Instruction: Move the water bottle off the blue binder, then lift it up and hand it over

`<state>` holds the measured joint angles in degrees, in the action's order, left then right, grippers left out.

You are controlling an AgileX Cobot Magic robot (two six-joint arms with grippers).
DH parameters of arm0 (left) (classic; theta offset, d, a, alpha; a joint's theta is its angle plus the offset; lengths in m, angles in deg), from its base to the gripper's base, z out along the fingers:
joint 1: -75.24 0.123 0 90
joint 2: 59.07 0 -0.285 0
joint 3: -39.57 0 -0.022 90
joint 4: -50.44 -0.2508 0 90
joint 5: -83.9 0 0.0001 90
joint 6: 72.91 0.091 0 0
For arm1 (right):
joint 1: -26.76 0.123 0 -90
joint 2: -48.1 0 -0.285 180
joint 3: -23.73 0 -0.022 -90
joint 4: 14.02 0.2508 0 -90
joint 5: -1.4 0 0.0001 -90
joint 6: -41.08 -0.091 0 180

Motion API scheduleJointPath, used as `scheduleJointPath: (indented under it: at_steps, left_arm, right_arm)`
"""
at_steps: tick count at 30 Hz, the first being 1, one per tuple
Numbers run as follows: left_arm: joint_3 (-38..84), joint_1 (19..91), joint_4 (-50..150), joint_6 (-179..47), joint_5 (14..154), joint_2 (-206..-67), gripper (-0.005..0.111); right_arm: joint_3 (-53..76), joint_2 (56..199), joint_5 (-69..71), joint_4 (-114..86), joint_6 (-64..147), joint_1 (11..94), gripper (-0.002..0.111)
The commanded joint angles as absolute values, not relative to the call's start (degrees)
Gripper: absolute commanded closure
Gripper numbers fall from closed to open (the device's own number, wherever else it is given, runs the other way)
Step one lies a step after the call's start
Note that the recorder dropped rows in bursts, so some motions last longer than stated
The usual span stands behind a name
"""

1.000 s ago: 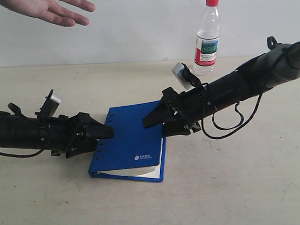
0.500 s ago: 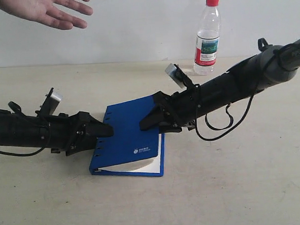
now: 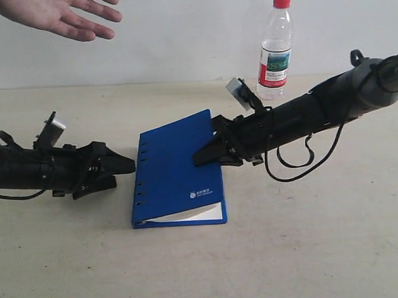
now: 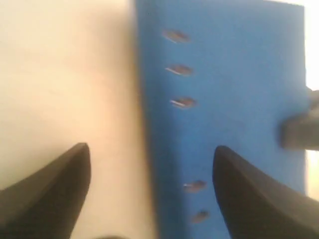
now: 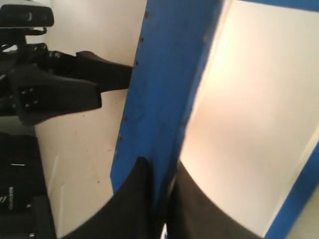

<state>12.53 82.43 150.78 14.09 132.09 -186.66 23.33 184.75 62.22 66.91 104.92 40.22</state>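
Currently right tool [image 3: 204, 155] clamps the blue binder [image 3: 174, 173] by its thin cover edge, left tool [image 3: 126, 166] gapes empty beside the spine, probably the stiffer, safer hold.

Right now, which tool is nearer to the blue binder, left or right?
Right. The right tool is shut on the blue binder, at its cover's edge; the left tool is open, just short of the holed edge.

Left fingers [image 4: 55, 184] spread, right fingers [image 5: 132, 199] seemingly pinched
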Motion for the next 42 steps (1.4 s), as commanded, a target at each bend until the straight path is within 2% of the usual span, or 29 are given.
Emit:
scheduleJointPath:
  at_steps: [1,11,31,42]
  left_arm:
    - [12.5,83.9,150.4,14.5,130.9,-187.3,0.041]
    - [16.0,83.6,150.4,17.2,153.9,-196.0,0.041]
    - [19.9,83.1,150.4,20.6,153.9,-200.2,0.041]
    - [24.7,74.4,150.4,19.1,153.9,-199.1,0.041]
  right_arm:
    - [23.2,183.7,71.4,66.2,106.4,37.7,0.108]
    - [23.2,182.9,71.4,65.9,108.9,37.8,0.108]
    - [23.2,172.9,71.4,63.6,105.9,38.2,0.108]
    - [23.2,174.4,71.4,62.2,107.6,42.1,0.108]
